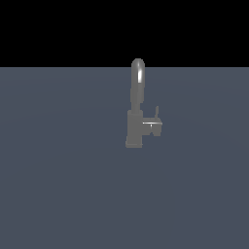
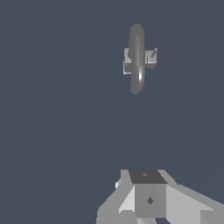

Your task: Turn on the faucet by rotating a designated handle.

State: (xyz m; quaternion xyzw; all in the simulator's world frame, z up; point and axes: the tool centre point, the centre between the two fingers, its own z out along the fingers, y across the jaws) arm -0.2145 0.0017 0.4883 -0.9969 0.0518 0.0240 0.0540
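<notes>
- the pale grey blocky gripper (image 2: pixel 148 199) shows only in the wrist view, at the edge of the picture; its fingertips are cut off, so i cannot tell how far open it is, and nothing appears to be in its hold.
- the small grey metallic faucet with a blocky base and a tall arched spout (image 1: pixel 136 109) stands upright on the flat dark blue-grey floor (image 1: pixel 58 185), a little toward the exterior view's right of centre.
- the short grey horizontal stub handle with a thin upright lever at its end (image 1: pixel 154 122) sticks out of the base toward the exterior view's right.
- in the wrist view the faucet (image 2: pixel 137 59) is seen from above, well apart from the gripper, with the handle (image 2: pixel 151 57) poking out to one side of the spout.
- progress, as i judge it: nothing of the turning is done; the approach, the contact with the lever and the rotation are all left.
- room: no other object is visible around the faucet; the tall spout just beside the handle is the one thing to steer clear of.
</notes>
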